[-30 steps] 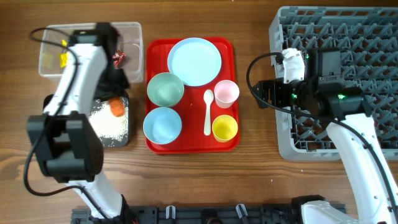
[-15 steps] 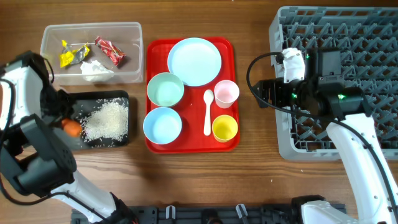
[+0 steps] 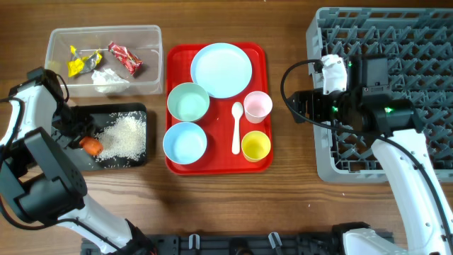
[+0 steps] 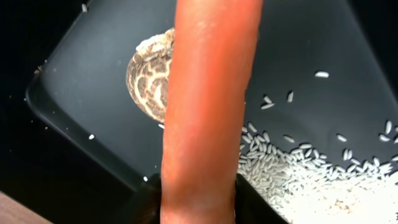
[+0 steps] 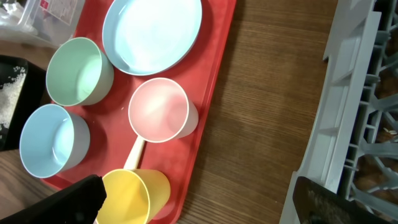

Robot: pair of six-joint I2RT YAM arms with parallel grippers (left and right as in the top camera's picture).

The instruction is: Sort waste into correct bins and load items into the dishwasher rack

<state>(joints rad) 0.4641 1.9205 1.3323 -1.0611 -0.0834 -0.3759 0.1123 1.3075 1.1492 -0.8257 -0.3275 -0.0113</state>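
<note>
My left gripper (image 3: 81,142) is opening to let go of the orange carrot (image 3: 90,146) low at the left end of the black tray (image 3: 138,110). In the left wrist view the carrot (image 4: 208,106) shows in front of the brown lump (image 4: 148,74) and the loose rice (image 4: 311,180) in that tray (image 4: 87,87). The clear tub (image 3: 56,35) holds a yellow wrapper (image 3: 76,64), a red wrapper (image 3: 126,58) and tissue (image 3: 106,78). My right gripper (image 3: 301,106) is open and empty between the red tray and the grey rack (image 3: 425,42).
The red tray (image 3: 173,159) carries the plate (image 3: 221,69), a greenish bowl (image 3: 187,101), a blue bowl (image 3: 185,142), the pink cup (image 3: 257,105), the yellow cup (image 3: 255,146) and the white spoon (image 3: 236,127). The right wrist view shows them too, with the pink cup (image 5: 158,111) at centre.
The left arm swung from over the tub and tray out to the left with the carrot, then came slightly back right over the tray's left end. The right arm has not moved.
</note>
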